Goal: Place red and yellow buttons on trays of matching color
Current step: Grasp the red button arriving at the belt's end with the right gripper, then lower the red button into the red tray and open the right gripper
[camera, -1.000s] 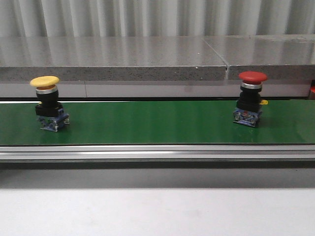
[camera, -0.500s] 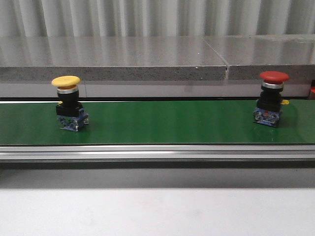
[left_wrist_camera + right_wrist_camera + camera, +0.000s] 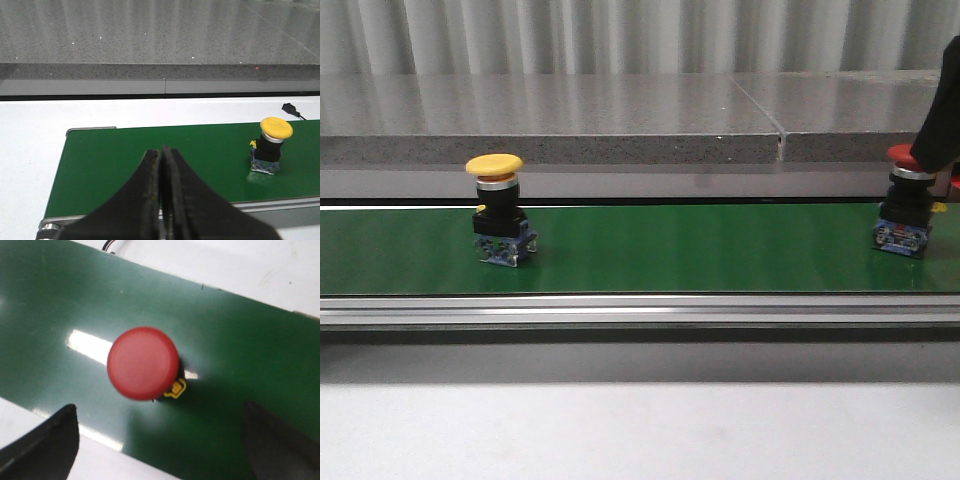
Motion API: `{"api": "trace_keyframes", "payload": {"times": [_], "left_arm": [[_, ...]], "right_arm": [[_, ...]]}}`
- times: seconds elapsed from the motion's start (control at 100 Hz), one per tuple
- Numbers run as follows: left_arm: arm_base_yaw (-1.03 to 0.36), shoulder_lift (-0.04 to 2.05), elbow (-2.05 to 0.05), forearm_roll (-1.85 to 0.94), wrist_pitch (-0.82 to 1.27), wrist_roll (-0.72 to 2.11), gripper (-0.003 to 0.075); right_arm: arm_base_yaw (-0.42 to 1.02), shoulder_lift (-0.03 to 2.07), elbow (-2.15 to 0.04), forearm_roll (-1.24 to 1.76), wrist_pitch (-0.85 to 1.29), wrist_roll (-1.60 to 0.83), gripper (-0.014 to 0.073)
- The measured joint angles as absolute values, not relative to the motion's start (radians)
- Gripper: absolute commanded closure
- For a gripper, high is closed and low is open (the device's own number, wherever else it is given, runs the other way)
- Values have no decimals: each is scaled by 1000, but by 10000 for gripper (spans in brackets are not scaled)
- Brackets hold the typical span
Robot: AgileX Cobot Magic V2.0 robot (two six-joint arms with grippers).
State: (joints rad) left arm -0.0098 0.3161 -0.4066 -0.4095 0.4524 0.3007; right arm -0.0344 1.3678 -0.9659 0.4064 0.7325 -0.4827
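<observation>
A green belt point(image 3: 670, 250) runs across the front view, with a metal rail point(image 3: 640, 310) along its near edge and a grey stone ledge point(image 3: 550, 115) behind it. The yellow button point(image 3: 500, 210) stands upright on the belt, left of its middle, on a black body and a blue base. The red button point(image 3: 908, 215) stands upright on the belt near its right end, partly covered from above by the dark right arm point(image 3: 942, 110) that comes in at the frame edge. A small yellow tab sticks out beside the red button's body.

In the left wrist view the left gripper point(image 3: 162, 200) has its fingers pressed together with nothing between them; it hangs over the belt's end, well apart from the yellow button point(image 3: 272, 145). A small black plug with a cable point(image 3: 291, 109) lies on the white surface beyond the belt.

In the right wrist view the right gripper point(image 3: 160, 440) is spread wide, its fingertips point(image 3: 45, 440) on either side, with the red button point(image 3: 143, 363) seen cap-on between and beyond them, untouched. Nothing is gripped.

No trays are in view. No writing can be read on either button.
</observation>
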Motion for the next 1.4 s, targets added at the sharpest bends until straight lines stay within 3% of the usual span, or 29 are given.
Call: {"api": "trace_keyframes", "payload": {"times": [0.13,0.35,0.45,0.66,0.88,1.18,1.4], "left_arm": [[-10,316,-407,-410,452,301,740],[-10,316,-407,-411,452,301,740],[-10,316,-407,-411,452,301,740],[-10,316,-407,-411,452,301,740],[-10,316,-407,-411,452,301,740],[-10,316,-407,-411,451,301,740],[-10,316,-407,-411,451,301,740]], "right_arm": [[-34,1440,-1002,406,692,-483,9],[-34,1542,-1041,406,678,-483,333],[-34,1549,-1049,406,691,-485,408],[-69,1549,-1170,405,804,-485,414],[-223,1549,-1358,405,892,-485,414],[-449,1594,-1523,365,872,-485,414],[-528,1772,-1665,356,821,-485,414]]}}
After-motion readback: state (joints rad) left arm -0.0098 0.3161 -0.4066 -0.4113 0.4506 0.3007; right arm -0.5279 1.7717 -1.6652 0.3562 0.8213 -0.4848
